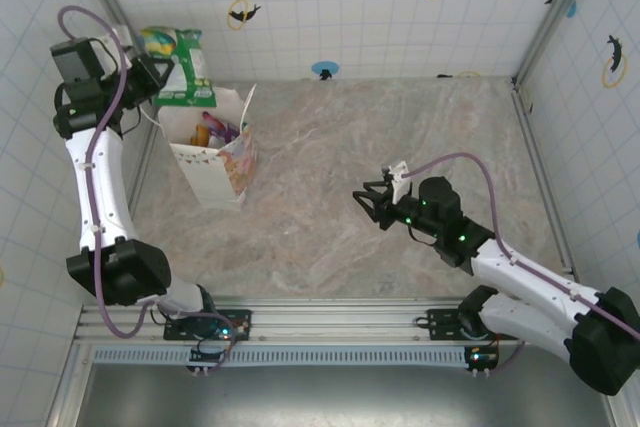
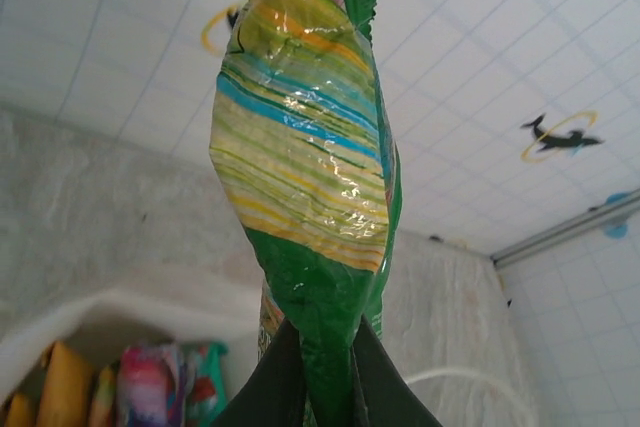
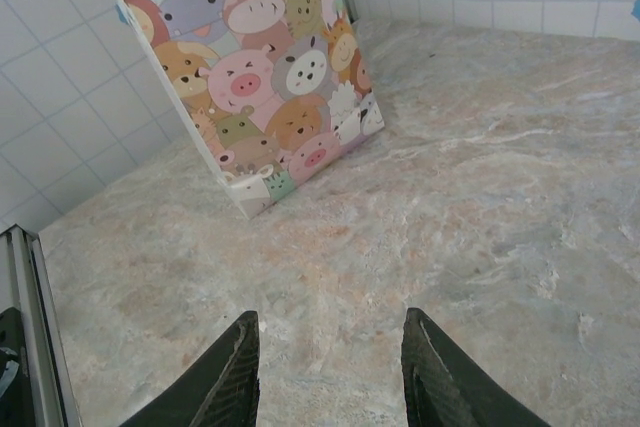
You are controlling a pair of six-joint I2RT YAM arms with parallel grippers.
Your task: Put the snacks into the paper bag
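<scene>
The green-white snack packet (image 1: 181, 67) hangs above the back edge of the paper bag (image 1: 222, 169), with my left gripper (image 1: 152, 75) shut on its left side. In the left wrist view the striped packet (image 2: 305, 147) rises from between the fingertips (image 2: 268, 387), and the gripper (image 2: 326, 387) pinches its green seam. Several snacks (image 1: 214, 128) stand inside the open bag, seen from the wrist as yellow, pink and teal packets (image 2: 130, 387). My right gripper (image 1: 372, 203) hovers open over the bare table, well to the right of the bag. The bag's cartoon-animal side (image 3: 270, 77) faces the open right gripper (image 3: 330, 367).
The bag stands close to the left tiled wall (image 1: 40, 7), and its white rim (image 2: 120, 299) lies just below the held packet. Marble tabletop (image 1: 400, 137) stretches between the bag and the right wall. A metal rail (image 1: 330, 319) runs along the near edge.
</scene>
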